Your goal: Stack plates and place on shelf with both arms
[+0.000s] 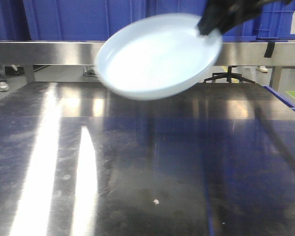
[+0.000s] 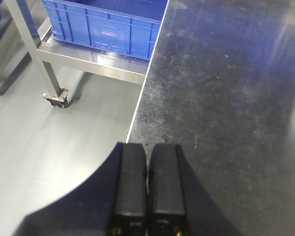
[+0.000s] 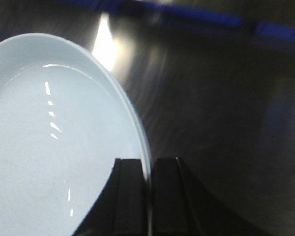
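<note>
On the floor (image 2: 49,147) at far left, a wheeled steel rack (image 2: 48,73) carries a blue crate (image 2: 103,24). To its right runs the left edge of the scuffed steel table (image 2: 226,98). Over that edge hangs the left hand (image 2: 147,147), its two black fingers pressed together with nothing between them. Further right, a pale blue-white plate (image 1: 157,56) is up in the air above the far part of the table, tilted and blurred, touching nothing below. The right hand (image 1: 210,27) pinches the plate's rim at its upper right, one finger inside the rim and one outside.
</note>
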Tool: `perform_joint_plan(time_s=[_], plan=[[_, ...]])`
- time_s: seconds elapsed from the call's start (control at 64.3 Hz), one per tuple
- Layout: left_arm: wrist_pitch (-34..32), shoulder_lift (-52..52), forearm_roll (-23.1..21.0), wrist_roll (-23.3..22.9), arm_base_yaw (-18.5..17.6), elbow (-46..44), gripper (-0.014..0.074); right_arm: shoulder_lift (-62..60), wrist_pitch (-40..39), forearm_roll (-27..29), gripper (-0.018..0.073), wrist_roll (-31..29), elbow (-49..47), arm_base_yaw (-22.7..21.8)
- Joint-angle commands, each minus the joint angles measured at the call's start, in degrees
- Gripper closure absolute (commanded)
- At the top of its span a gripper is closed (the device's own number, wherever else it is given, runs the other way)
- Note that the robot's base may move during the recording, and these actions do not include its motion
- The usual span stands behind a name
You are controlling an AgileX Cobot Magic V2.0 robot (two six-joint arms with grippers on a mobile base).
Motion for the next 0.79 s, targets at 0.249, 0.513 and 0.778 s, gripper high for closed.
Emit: perform_joint_plan(time_s=[0.249,0.513,0.778], plan=[[-3.33,0.1,0.71,-0.51,0.22,-1.5,0.0499,-29.17,-8.04,-0.63,0.0508,-0.37,17.5,-17.73],[-3.33,0.1,0.71,-0.51,0.22,-1.5,0.0499,-50.9,-3.84,-0.63,0.0508,-0.37,30.57,-26.17],[-3.33,0.1,0.71,-0.51,0.22,-1.5,0.0499,-58.63,-3.56,-0.63,0.0508,-0.37,34.59,-27.07]])
